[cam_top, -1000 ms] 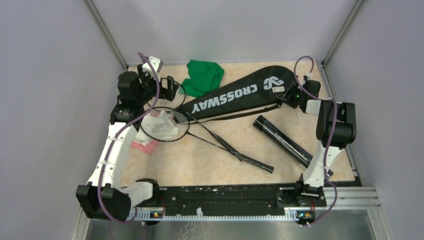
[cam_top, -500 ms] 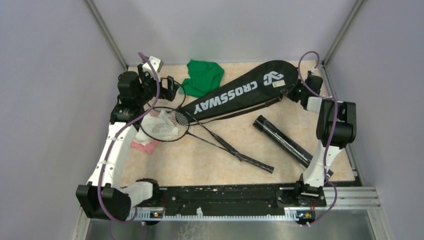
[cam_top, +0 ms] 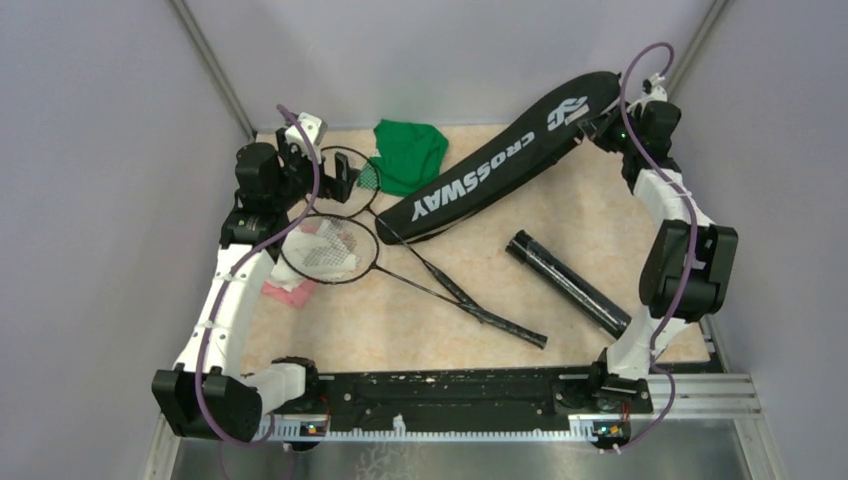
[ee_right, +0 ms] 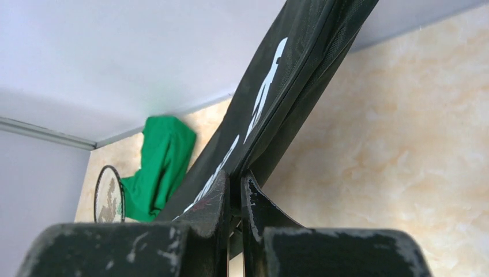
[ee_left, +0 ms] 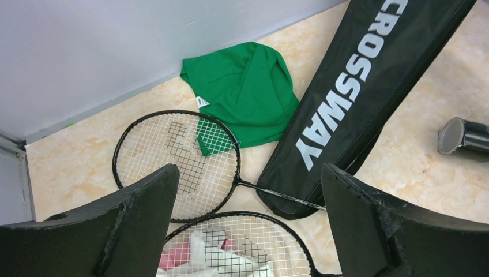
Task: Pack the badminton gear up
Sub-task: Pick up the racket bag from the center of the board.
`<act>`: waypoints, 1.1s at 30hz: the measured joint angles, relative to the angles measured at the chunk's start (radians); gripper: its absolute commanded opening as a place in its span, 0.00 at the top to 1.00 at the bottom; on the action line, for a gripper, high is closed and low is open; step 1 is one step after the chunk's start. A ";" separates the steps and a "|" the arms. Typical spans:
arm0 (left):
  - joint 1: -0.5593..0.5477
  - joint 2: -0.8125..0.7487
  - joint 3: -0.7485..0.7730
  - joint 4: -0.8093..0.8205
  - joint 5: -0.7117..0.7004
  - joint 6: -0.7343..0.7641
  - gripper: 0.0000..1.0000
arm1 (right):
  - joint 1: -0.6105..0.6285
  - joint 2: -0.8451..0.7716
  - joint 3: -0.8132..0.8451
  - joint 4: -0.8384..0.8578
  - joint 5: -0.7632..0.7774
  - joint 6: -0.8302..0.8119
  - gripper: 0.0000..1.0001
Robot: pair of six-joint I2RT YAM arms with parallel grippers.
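Observation:
The black CROSSWAY racket bag [cam_top: 495, 165] slants up from the table, its wide end raised at the back right. My right gripper [cam_top: 603, 118] is shut on the bag's edge [ee_right: 271, 115] and holds it up. Two thin black rackets lie at the left: one head [cam_top: 352, 178] near the green cloth, the other [cam_top: 328, 248] over the white and pink cloths, its handle [cam_top: 495, 318] reaching right. The bag's low end lies under the first racket's shaft. My left gripper [ee_left: 248, 231] is open and empty above both heads [ee_left: 179, 156]. The black tube [cam_top: 565, 282] lies at the right. No shuttlecocks show.
A green cloth [cam_top: 408, 155] lies at the back, partly under a racket head. White and pink cloths [cam_top: 300, 270] lie at the left under the other head. Grey walls close the back and both sides. The arm bases sit on a black rail [cam_top: 450, 392] at the near edge.
My right gripper has risen and moved back, lifting the bag's wide end off the table. The far racket's head now shows clear of the bag. The left arm has not moved.

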 measured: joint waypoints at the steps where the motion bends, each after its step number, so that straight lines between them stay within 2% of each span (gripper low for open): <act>1: 0.000 0.000 0.000 0.000 0.003 0.000 0.01 | 0.000 -0.014 0.014 -0.009 -0.005 -0.010 1.00; 12: 0.000 0.082 0.000 0.000 0.134 0.000 0.01 | 0.000 -0.125 0.215 -0.142 -0.056 -0.042 1.00; 21: -0.002 0.103 0.017 -0.002 0.194 -0.003 0.01 | 0.000 -0.148 0.507 -0.251 -0.128 -0.028 1.00; 27: -0.012 0.103 0.023 0.000 0.228 -0.012 0.01 | 0.027 -0.170 0.568 -0.294 -0.173 -0.023 1.00; 33: -0.085 0.121 0.084 0.000 0.229 -0.026 0.01 | 0.132 -0.176 0.603 -0.356 -0.193 -0.013 1.00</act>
